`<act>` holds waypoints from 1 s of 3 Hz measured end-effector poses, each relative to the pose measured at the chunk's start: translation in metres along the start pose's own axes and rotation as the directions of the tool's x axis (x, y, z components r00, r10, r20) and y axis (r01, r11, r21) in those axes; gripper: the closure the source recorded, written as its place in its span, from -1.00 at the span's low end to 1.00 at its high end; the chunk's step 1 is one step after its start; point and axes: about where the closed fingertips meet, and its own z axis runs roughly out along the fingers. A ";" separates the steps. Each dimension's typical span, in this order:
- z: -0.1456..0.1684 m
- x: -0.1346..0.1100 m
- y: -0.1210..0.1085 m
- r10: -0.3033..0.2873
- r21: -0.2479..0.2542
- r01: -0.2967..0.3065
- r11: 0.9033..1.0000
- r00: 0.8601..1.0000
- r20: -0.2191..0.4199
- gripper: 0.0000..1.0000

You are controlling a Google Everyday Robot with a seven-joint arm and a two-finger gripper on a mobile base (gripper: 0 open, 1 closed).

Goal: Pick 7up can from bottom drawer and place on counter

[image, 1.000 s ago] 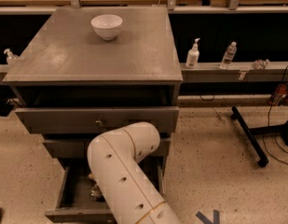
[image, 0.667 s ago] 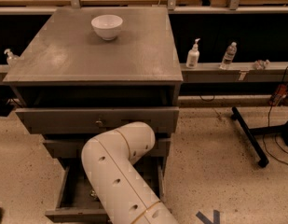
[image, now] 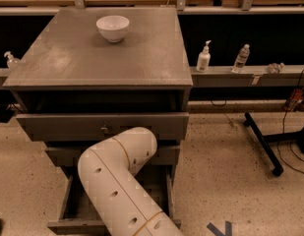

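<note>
The bottom drawer [image: 68, 209] is pulled open at the foot of the grey cabinet. My white arm [image: 117, 176] bends over it and covers most of its inside. The gripper is hidden behind the arm, down toward the drawer, so it is not in view. The 7up can is hidden or out of view. The counter [image: 92, 63] is the flat grey top of the cabinet, with a white bowl [image: 112, 27] near its far edge.
The two upper drawers [image: 102, 127] look shut above the arm. A narrow grey shelf [image: 259, 75] to the right holds a soap dispenser [image: 203, 58] and a water bottle [image: 241, 58]. A black stand leg [image: 262, 141] lies on the floor at right.
My arm's elbow has shifted a little to the left over the bottom drawer. Nothing else has moved.
</note>
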 end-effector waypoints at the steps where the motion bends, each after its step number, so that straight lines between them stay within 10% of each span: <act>1: -0.026 0.014 -0.028 -0.044 0.097 0.044 0.994 0.999 0.001 0.90; 3: -0.117 0.053 -0.042 -0.105 0.382 0.138 0.914 0.989 -0.105 1.00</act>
